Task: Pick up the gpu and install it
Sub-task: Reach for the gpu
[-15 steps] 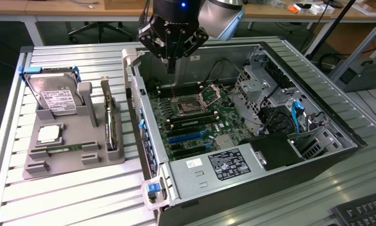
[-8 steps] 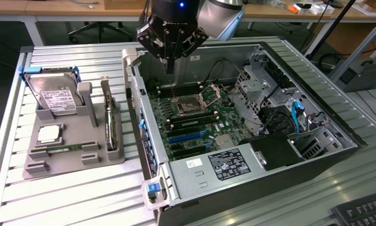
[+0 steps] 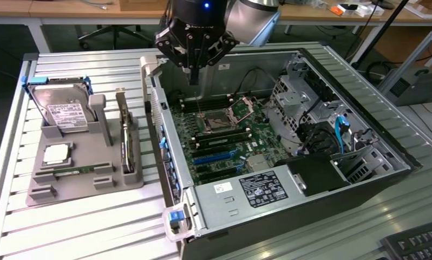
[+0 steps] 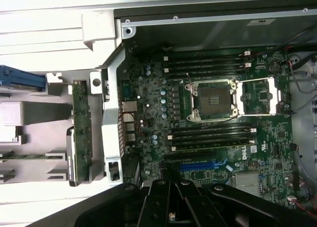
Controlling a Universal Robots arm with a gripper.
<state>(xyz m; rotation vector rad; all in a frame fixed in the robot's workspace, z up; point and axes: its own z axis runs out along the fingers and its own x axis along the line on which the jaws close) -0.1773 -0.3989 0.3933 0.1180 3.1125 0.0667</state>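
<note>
The gpu (image 3: 127,136) stands on edge in a slot of the grey holder (image 3: 79,187) on the table, at the exterior view's left of the open computer case (image 3: 389,157). In the wrist view the gpu (image 4: 81,130) shows edge-on as a dark green board with a silvery bracket. My gripper (image 3: 194,75) hangs shut and empty above the case's rear corner, over the motherboard (image 3: 227,135), apart from the gpu. In the wrist view the gripper (image 4: 171,200) hangs over the motherboard (image 4: 148,103) near the blue expansion slots (image 4: 200,165).
The holder also carries a hard drive (image 3: 64,111) in a blue frame, a processor (image 3: 57,154) and a memory stick (image 3: 75,172). Inside the case are the open processor socket (image 3: 220,120), the power supply (image 3: 263,189) and drive cages (image 3: 302,103). A keyboard (image 3: 421,244) lies at the near corner.
</note>
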